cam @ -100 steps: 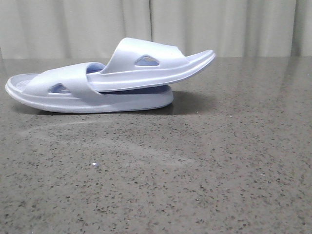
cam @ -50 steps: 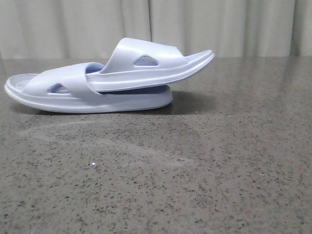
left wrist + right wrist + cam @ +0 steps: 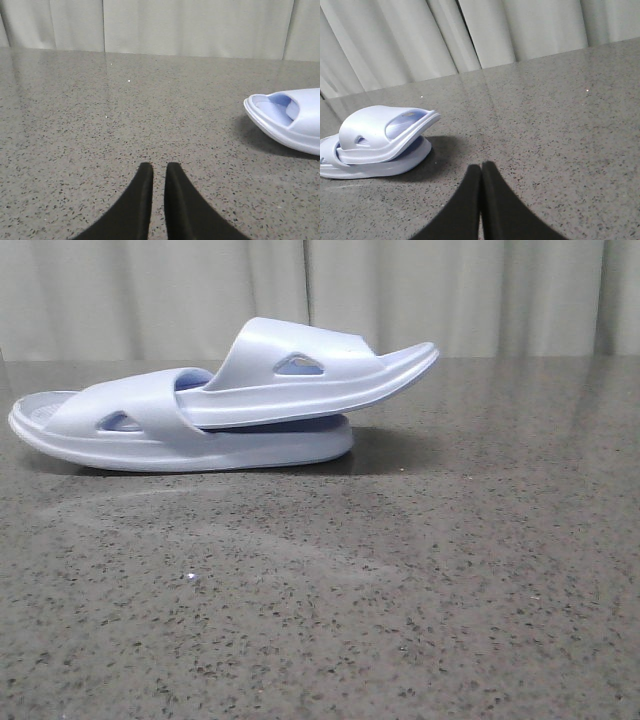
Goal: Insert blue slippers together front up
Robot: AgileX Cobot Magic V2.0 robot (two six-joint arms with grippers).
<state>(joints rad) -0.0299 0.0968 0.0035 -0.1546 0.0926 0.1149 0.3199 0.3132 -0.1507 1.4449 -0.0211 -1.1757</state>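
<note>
The two pale lavender-blue slippers lie nested at the back left of the table. The lower slipper [image 3: 150, 435] lies flat. The upper slipper [image 3: 300, 380] is pushed under the lower one's strap, and its other end sticks out to the right, raised off the table. The right wrist view shows the upper slipper [image 3: 375, 130] and the lower slipper [image 3: 395, 165]. One end of a slipper [image 3: 290, 120] shows in the left wrist view. My left gripper [image 3: 159, 167] is empty, its fingers a narrow slit apart. My right gripper [image 3: 481, 167] is shut and empty. Both are away from the slippers. Neither shows in the front view.
The slippers rest on a grey speckled stone table [image 3: 400, 590]. A pale curtain [image 3: 450, 290] hangs behind its far edge. A dark shadow lies on the table under the raised end of the upper slipper.
The slipper pair sits very slightly further left in the front view than a second ago. Nothing else has visibly changed.
</note>
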